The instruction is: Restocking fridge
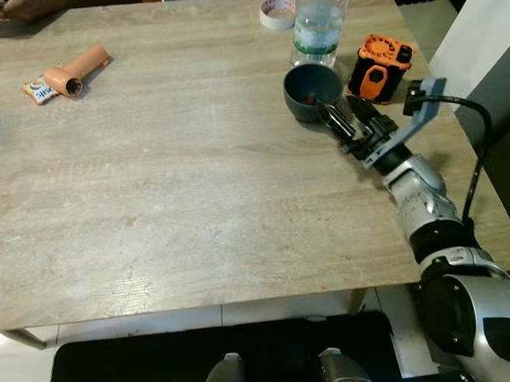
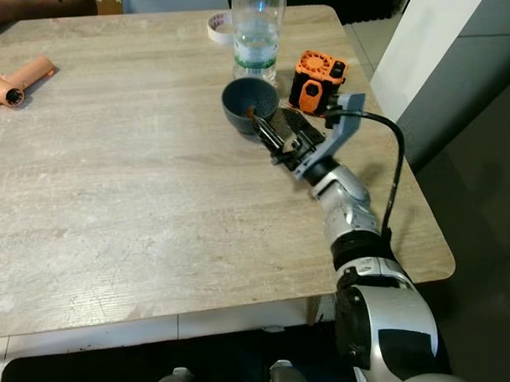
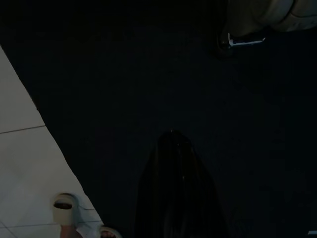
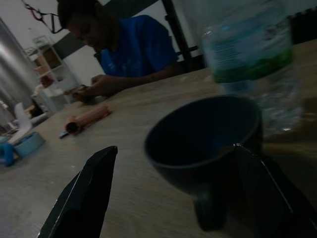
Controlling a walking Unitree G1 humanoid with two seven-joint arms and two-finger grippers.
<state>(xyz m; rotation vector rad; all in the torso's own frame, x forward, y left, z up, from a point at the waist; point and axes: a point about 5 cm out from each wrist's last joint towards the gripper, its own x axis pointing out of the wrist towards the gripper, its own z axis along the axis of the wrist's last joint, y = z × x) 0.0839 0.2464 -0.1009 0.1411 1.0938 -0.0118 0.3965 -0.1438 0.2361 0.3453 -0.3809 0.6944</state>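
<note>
Wooden table carries a dark bowl at one o'clock, beside a water bottle. Right wrist view adds a seated person. Right gripper spread wide, one finger touching the bowl.

Upright dark bowl, seemingly near-empty

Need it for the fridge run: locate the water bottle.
The water bottle stands at the table's far right, just behind the dark bowl, between the tape roll and orange device.
</note>
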